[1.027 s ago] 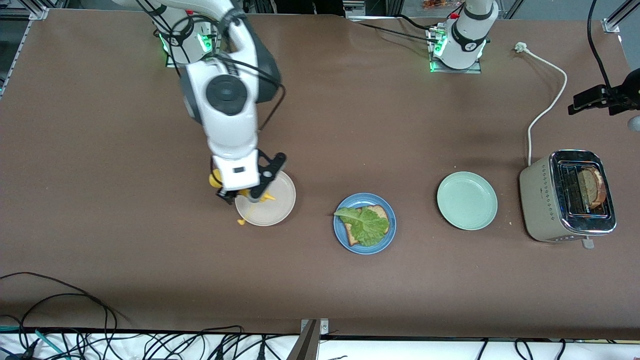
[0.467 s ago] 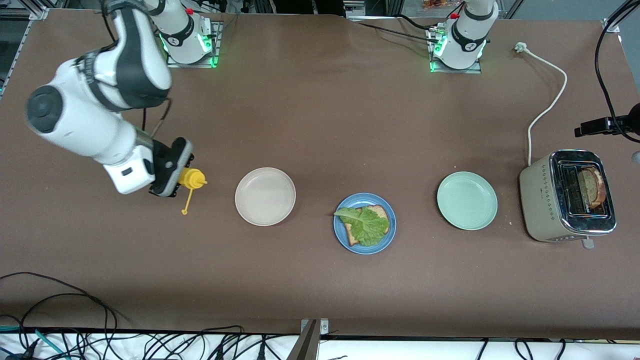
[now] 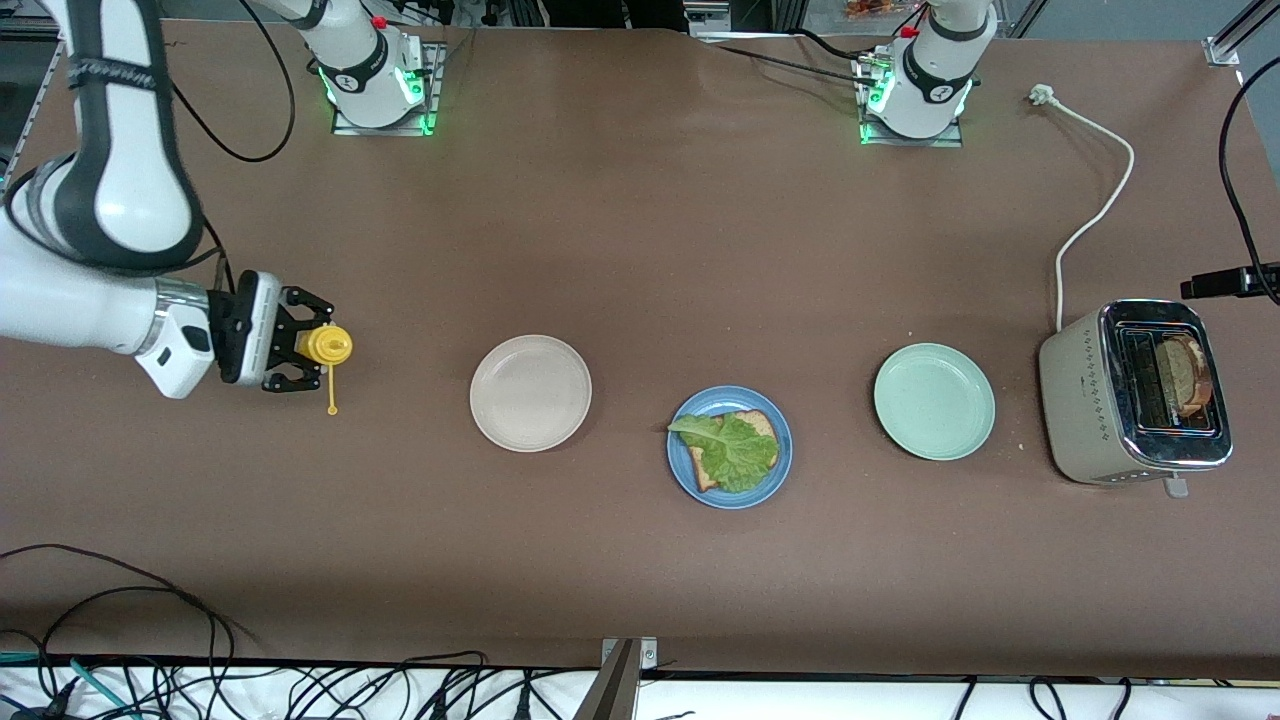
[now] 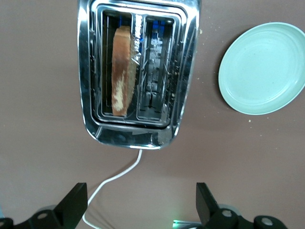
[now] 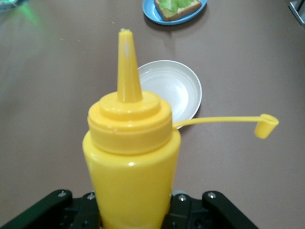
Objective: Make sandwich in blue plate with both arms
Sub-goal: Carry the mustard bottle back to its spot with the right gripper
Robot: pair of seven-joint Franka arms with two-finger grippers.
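The right gripper (image 3: 300,345) is clenched on a yellow squeeze bottle (image 3: 327,345), holding it over bare table toward the right arm's end; the bottle's cap (image 3: 333,408) dangles on a thin strap, and in the right wrist view the nozzle (image 5: 127,64) points toward the beige-white plate (image 5: 174,90). The left gripper (image 4: 138,210) hangs released above the toaster (image 4: 138,71), its 2 fingers (image 4: 72,205) spread wide with nothing between them; in the front view only a black edge of that arm shows at the frame's border.

The toaster (image 3: 1135,392), chrome-topped with 2 slots, stands at the left arm's end of the table, with 1 bread slice (image 3: 1188,372) upright in a slot. Its white cord (image 3: 1085,215) runs across the table to an unplugged plug (image 3: 1043,95). Beside it sits the pale mint-green plate (image 3: 934,401), bare.

The blue plate (image 3: 686,478) lies mid-table, slightly nearer the front camera than the other 2 plates, carrying 1 brown bread slice (image 3: 762,424) with a ruffled lettuce leaf (image 3: 730,450) on it. The beige-white plate (image 3: 530,392) rests between it and the bottle.

The table (image 3: 640,250) is covered in matte brown sheeting. Both arm bases (image 3: 375,75) glow green at its edge; tangled black cables (image 3: 120,670) lie along the camera-side edge.
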